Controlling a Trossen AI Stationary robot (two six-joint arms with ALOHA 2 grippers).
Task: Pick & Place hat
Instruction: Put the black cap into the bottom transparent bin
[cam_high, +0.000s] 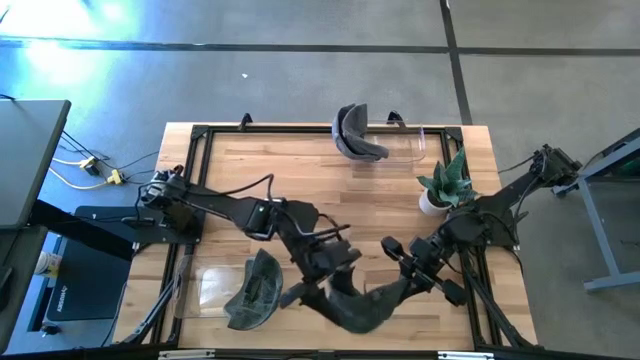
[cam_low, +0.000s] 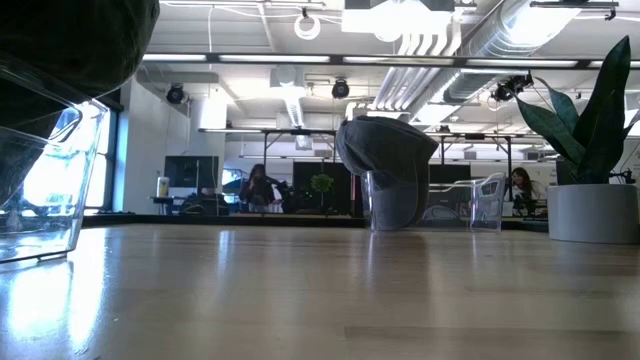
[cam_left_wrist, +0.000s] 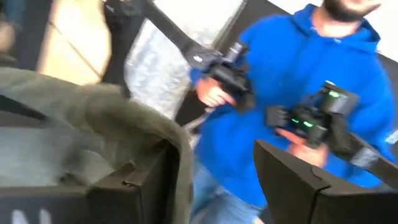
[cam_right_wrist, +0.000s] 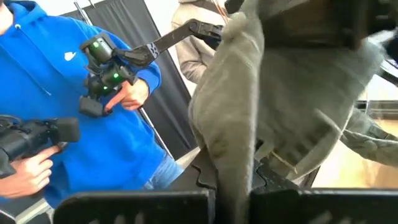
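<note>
High view: both arms reach to the near middle of the wooden surface, where a grey-green hat hangs between them. The left claw is open at its left edge and the right claw grips its right edge. A second hat rests on a clear stand at the near left, and a third hat sits on a clear stand at the far edge, with a potted plant on the right.

Low view: neither claw shows. It gives the far hat upright on its stand, the plant, and the near-left stand close up.

Left wrist view: the left claw is half open at the hat's fabric. Beyond it stands a person in a blue hoodie holding controller handles, seen in no table view.

Right wrist view: the right claw pinches a fold of the hat. The hoodie bears a small white logo, too small to read.
</note>
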